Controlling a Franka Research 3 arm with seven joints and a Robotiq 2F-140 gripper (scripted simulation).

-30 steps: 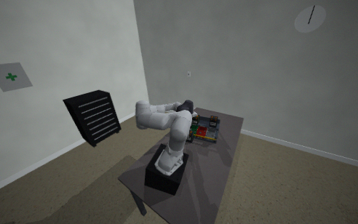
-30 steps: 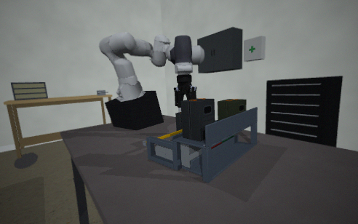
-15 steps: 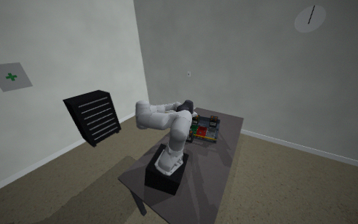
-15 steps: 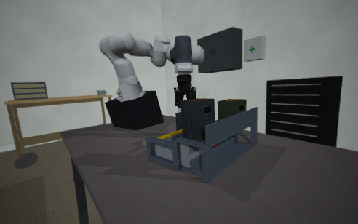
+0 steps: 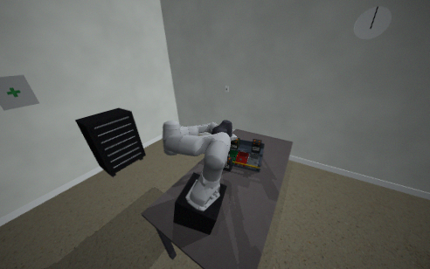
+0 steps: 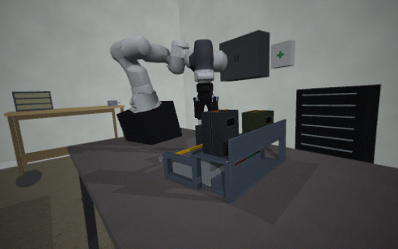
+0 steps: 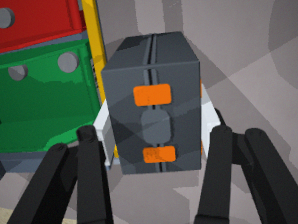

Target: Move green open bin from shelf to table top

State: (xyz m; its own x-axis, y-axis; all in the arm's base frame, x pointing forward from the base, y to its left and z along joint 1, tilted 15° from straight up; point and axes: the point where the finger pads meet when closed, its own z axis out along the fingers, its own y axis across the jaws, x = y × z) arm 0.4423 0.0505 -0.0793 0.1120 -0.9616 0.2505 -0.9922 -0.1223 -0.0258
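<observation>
In the wrist view my gripper [image 7: 156,102] points down and its two black fingers are closed with their white tips on the sides of a dark grey box [image 7: 154,111] with two orange marks. The green open bin [image 7: 41,99] lies to the left of that box, apart from the fingers, with round parts in it. A red bin [image 7: 36,3] is beyond it, and a yellow strip [image 7: 93,36] runs between the bins and the box. In the exterior view the gripper [image 6: 201,115] hangs at the far side of the blue-grey shelf [image 6: 230,162]. In the top view the green bin [image 5: 233,154] is partly hidden by the arm.
A tall dark box [image 6: 219,131] and an olive box [image 6: 257,120] stand on the shelf. The arm's black base [image 6: 150,121] is on the table behind. A wooden side table [image 6: 61,115] and a black slatted cabinet [image 6: 337,121] stand off the table.
</observation>
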